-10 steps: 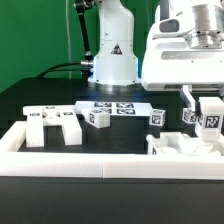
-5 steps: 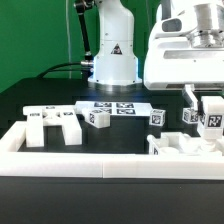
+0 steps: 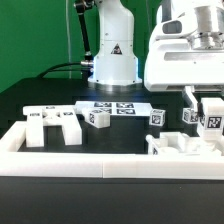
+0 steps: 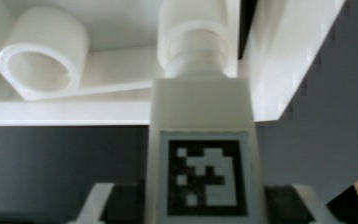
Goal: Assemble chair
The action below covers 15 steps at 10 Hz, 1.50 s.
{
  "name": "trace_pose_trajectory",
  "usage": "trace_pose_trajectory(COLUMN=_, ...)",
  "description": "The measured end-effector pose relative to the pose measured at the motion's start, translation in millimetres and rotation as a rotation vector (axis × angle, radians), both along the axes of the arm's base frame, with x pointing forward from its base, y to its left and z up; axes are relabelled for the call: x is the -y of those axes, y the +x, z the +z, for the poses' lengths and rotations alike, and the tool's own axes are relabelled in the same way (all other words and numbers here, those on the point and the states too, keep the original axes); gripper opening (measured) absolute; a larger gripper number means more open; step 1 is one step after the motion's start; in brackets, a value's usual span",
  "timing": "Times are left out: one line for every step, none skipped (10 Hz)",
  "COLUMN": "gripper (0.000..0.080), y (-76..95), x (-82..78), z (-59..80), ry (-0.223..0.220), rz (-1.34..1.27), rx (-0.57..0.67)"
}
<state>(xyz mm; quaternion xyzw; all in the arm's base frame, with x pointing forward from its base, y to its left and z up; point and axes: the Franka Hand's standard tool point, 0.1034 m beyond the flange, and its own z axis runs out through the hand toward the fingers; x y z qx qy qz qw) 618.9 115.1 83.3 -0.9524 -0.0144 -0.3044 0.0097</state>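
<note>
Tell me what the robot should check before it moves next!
1. Grip: end effector shut on tagged post: ok.
2. Aim: tagged post lined up with white part below: cannot tell.
3. Room: small tagged block lies apart from the end effector: ok.
4. Room: big white piece on the exterior view's left sits apart from the end effector: ok.
5. Rig: marker board lies flat: ok.

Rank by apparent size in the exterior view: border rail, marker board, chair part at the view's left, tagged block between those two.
1. border rail
2. chair part, though it sits nearer the camera than the board
3. marker board
4. tagged block
</note>
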Motion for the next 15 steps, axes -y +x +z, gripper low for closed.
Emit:
trace_pose_trajectory(gripper=0.0291, y=-1.7, x=-0.8, z=-4.4, ry=-0.002, rz=0.002, rx=-0.006)
trace_pose_trajectory(gripper=0.0291, y=-2.9, x=-1.8, z=-7.1, ry=-0.004, rz=0.004, rx=-0.009)
trace_pose_trajectory(gripper=0.0291, y=-2.8, x=-2.2, z=-7.2, ry=-0.005, rz=0.005, rx=-0.004)
trace_pose_trajectory(gripper=0.0291, y=-3.0, x=-2.1, z=-7.4, ry=-0.006, rz=0.006, rx=0.004)
trace_pose_trajectory(gripper=0.0291, y=-3.8, x=-1.9, z=-7.4, ry=-0.006, rz=0.006, rx=0.011)
trace_pose_trajectory(gripper=0.0291, y=-5.5, x=-1.6, z=-7.8, ry=-0.008, rz=0.006, rx=0.023)
trace_pose_trajectory(gripper=0.0291, y=-5.5, x=-1.8, z=-7.7, ry=-0.008, rz=0.007, rx=0.024)
trace_pose_trajectory(gripper=0.0370, y=-6.2, x=-1.8, z=-10.4, ry=-0.006, rz=0.006, rx=-0.013)
trace_pose_trajectory(gripper=0.0370, y=-6.7, x=-1.7, z=-11.5, ry=-0.006, rz=0.006, rx=-0.018)
trace_pose_trajectory(gripper=0.0506, y=-6.8, x=-1.7, z=-11.8, ry=-0.006, rz=0.006, rx=-0.019)
trace_pose_trajectory(gripper=0.0618, y=-7.0, x=-1.7, z=-12.2, ry=-0.006, rz=0.006, rx=-0.021)
trace_pose_trajectory(gripper=0.0641, y=-7.1, x=-1.6, z=-12.3, ry=-0.006, rz=0.006, rx=-0.021)
trace_pose_trajectory(gripper=0.0641, y=-7.1, x=-1.6, z=-12.4, ry=-0.006, rz=0.006, rx=-0.021)
trace_pose_trajectory(gripper=0.0648, y=-6.9, x=0.1, z=-12.1, ry=-0.009, rz=0.007, rx=-0.023)
trace_pose_trajectory(gripper=0.0648, y=-5.3, x=5.3, z=-8.9, ry=-0.014, rz=0.008, rx=-0.028)
